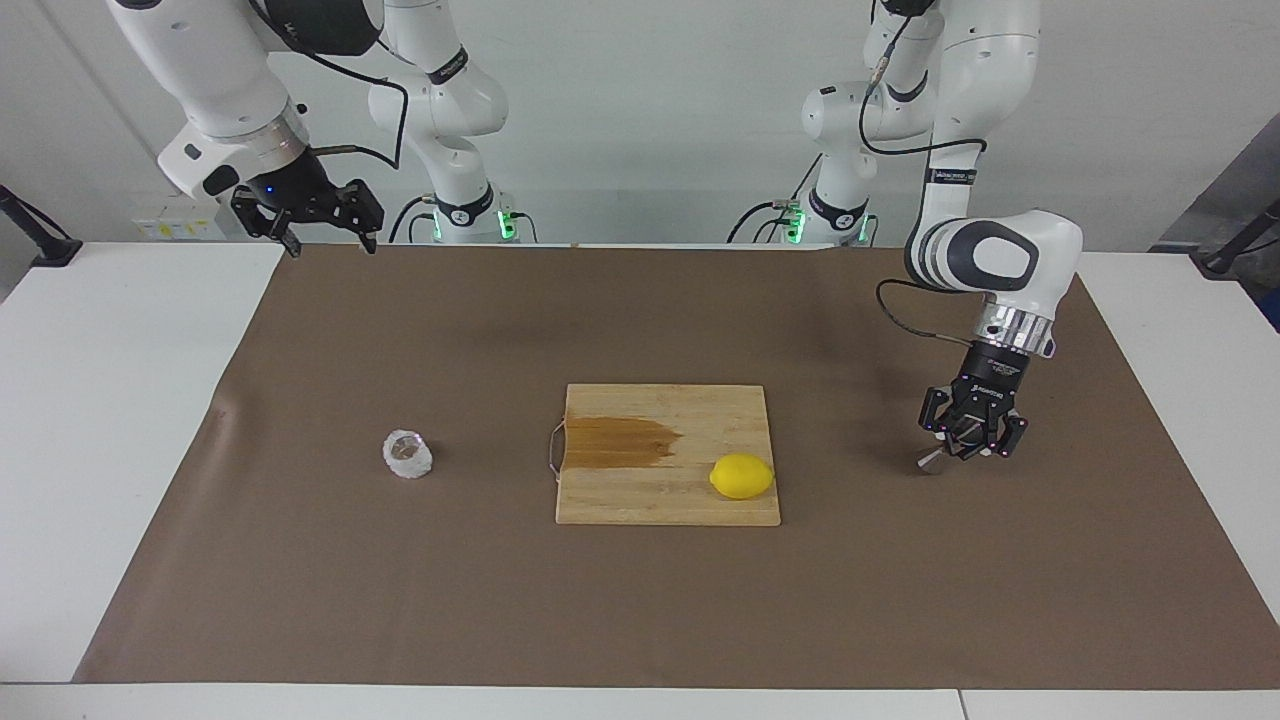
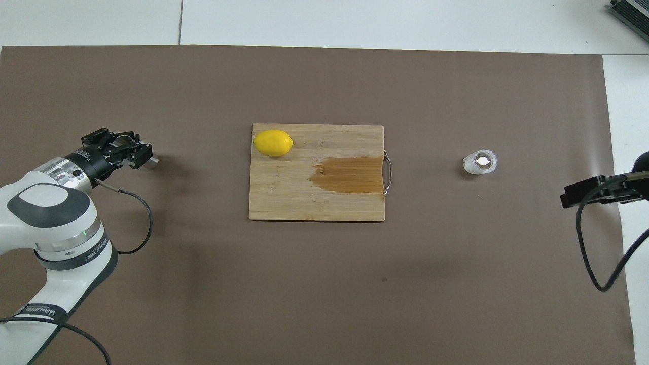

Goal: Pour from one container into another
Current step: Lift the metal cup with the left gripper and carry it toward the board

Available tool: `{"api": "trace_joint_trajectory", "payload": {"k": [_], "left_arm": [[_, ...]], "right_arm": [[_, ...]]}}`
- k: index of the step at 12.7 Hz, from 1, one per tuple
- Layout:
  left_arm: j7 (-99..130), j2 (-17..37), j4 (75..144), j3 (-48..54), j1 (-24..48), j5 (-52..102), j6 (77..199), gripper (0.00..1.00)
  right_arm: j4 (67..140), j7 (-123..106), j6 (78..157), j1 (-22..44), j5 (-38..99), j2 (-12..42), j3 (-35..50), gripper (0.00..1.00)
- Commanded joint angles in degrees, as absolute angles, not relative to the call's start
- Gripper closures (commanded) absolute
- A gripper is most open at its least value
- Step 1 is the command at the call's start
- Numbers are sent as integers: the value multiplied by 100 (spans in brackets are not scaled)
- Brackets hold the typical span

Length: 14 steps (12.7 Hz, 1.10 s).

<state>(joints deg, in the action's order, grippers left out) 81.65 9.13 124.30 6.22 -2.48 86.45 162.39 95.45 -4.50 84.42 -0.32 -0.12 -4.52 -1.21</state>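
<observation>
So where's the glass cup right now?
The glass cup stands on the brown mat toward the right arm's end, beside the cutting board's handle, untouched.

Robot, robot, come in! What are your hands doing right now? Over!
Left gripper shut on jigger. Right gripper open, waiting. Glass cup untouched.

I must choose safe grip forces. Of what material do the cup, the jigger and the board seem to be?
Cup: apparently clear glass, with textured whitish walls.
Jigger: likely steel, with a silvery sheen; the left gripper covers most of it.
Board: pale unfinished wood, grain showing, with a dark wet-looking stain.
</observation>
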Motion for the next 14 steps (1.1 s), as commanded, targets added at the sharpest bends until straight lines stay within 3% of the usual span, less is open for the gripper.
{"api": "trace_joint_trajectory", "payload": {"k": [1,2,9,14], "left_arm": [[8086,923,12305,615,-167,8754,16330,87],[8086,897,12287,624,-158,8745,16321,100],[8244,800,12182,782,53,8736,16470,100],[8499,791,11734,1677,88,8754,17032,100]], "right_arm": [[9501,-378,8420,-79,114,-439,-105,0],[9501,-378,8420,-79,114,-439,-105,0],[9501,-378,8420,-79,114,-439,-105,0],[9501,-378,8420,-79,114,-439,-105,0]]}}
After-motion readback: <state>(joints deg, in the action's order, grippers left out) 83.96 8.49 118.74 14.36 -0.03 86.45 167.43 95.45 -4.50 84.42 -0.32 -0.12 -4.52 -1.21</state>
